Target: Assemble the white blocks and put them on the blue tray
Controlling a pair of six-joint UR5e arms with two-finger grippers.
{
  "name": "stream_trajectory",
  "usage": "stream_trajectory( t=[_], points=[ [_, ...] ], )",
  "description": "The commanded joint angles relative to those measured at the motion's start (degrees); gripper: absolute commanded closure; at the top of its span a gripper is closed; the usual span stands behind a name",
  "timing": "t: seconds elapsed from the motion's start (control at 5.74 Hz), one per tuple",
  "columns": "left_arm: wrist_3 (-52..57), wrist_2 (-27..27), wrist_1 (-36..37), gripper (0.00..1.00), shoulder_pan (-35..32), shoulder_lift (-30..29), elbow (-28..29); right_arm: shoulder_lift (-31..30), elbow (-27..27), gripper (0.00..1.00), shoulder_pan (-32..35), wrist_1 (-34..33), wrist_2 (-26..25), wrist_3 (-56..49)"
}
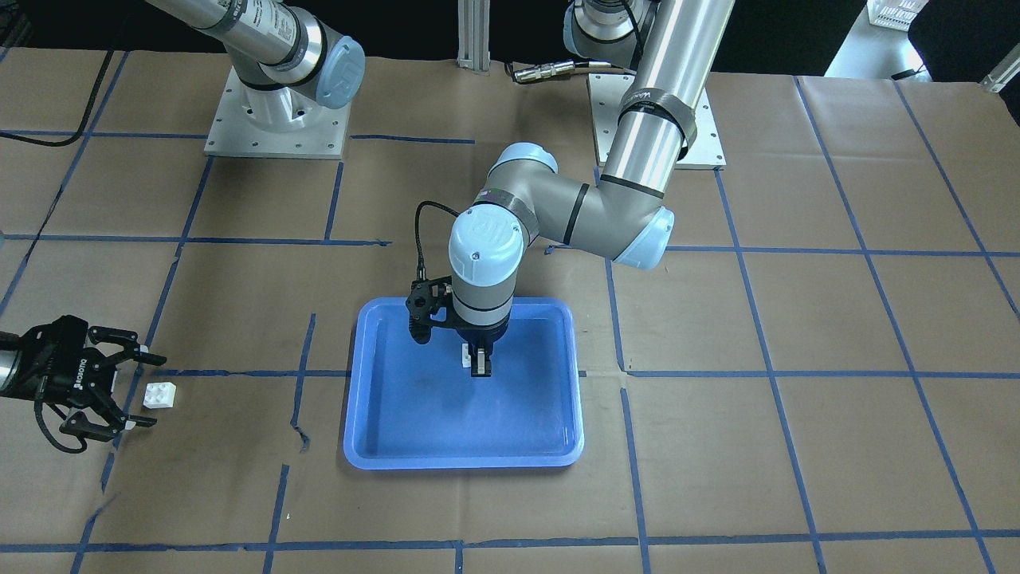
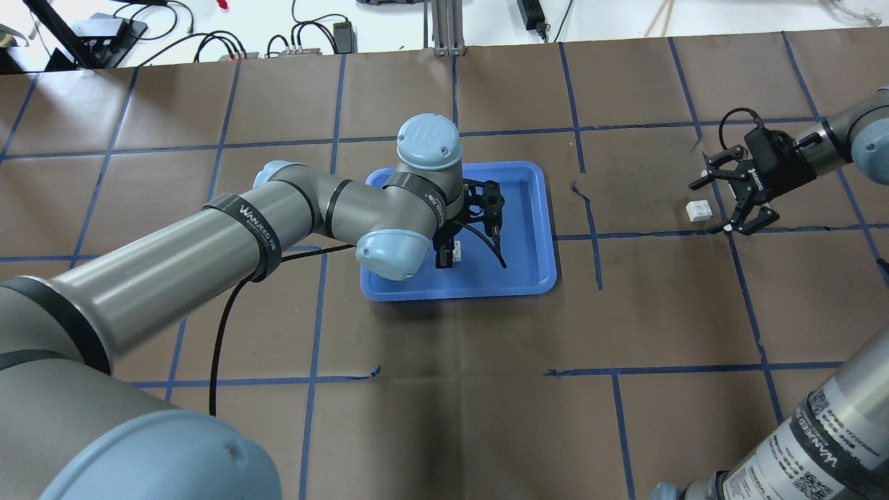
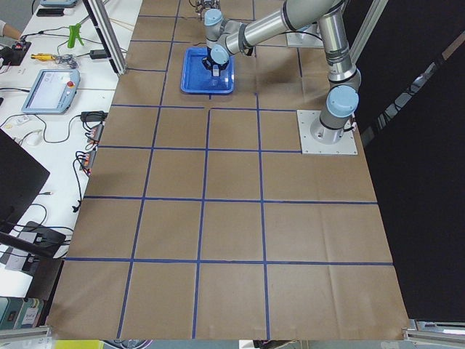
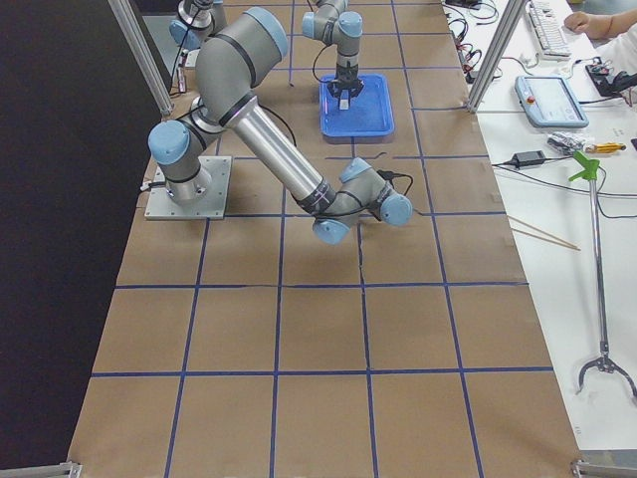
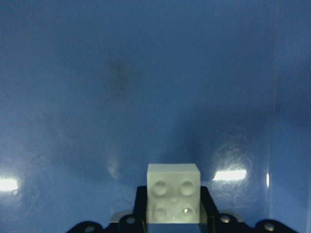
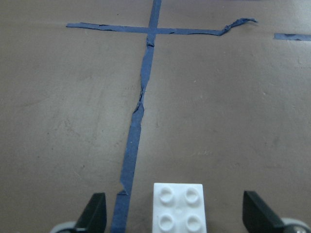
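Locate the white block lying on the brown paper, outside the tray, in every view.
Front-facing: white block, far left.
Overhead: far right.
Exterior left: not in it.
Exterior right: not visible.
Left wrist: not in it.
Right wrist: bottom centre.
Landmark: open right gripper flanking it.

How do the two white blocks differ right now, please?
The held block is clamped in the left gripper over the blue tray; the loose block lies on the brown paper, off the tray. The held block is gripped; the loose block sits ungrasped between the right gripper's open fingers. Both are white four-stud squares.
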Motion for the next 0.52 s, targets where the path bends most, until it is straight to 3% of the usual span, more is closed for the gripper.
stream_trajectory(
  t=[0.0, 0.17, 0.35],
  points=[
    [-0.20, -0.08, 0.10, 0.02, 0.09, 0.24, -0.36, -0.12, -0.06, 0.31, -0.76, -0.16, -0.09, 0.04],
    [-0.29, 0.18, -0.60, 0.01, 0.09, 1.99, 0.08, -0.12, -0.07, 0.40, -0.86, -0.16, -0.09, 0.04],
    [-0.38, -0.08, -6.70, 0.01, 0.70, 4.96, 2.17, -0.12, -0.15, 0.46, -0.86, -0.16, 0.00, 0.04]
  ],
)
